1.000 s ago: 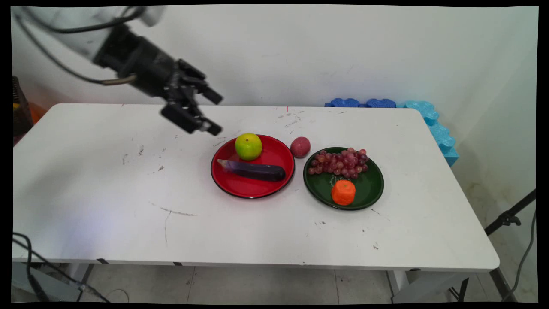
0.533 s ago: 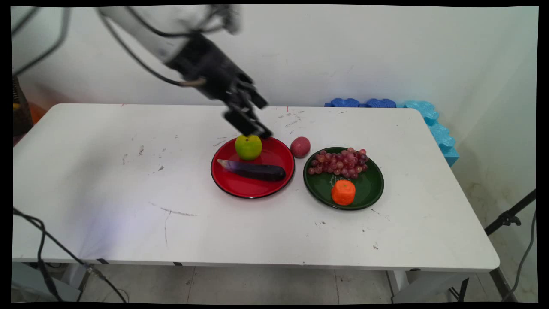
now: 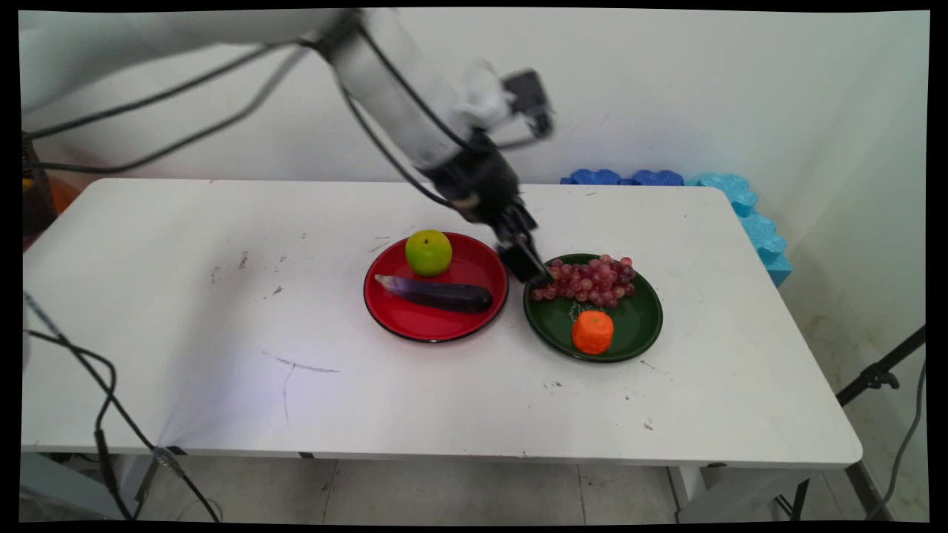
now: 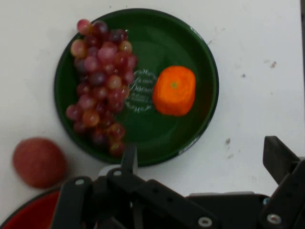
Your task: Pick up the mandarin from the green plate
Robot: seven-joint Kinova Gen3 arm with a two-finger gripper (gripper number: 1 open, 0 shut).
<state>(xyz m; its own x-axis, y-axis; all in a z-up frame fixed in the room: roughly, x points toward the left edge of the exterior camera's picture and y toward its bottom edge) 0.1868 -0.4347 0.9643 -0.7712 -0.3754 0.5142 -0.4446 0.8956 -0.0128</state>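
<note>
My black gripper [image 3: 529,268] hangs low between the two plates, at the far-left rim of the green plate [image 3: 638,333]. In the hand view the gripper [image 4: 205,162] stands open with nothing between its fingers [image 4: 280,157]. On the green plate [image 4: 200,52] lie a bunch of red grapes [image 3: 589,281] [image 4: 102,81] and an orange fruit [image 3: 592,332] [image 4: 174,90]. A reddish round fruit [image 4: 38,162] rests on the table beside that plate; in the main view the gripper hides it.
The red plate [image 3: 415,326] to the left carries a green apple [image 3: 428,252] and a purple eggplant [image 3: 437,294]. Blue foam blocks [image 3: 729,194] line the table's far right corner. Black cables hang at the left.
The arm has swung right, from over the table's left part, past the green apple, down to the gap between the plates. The fruits have stayed put.
</note>
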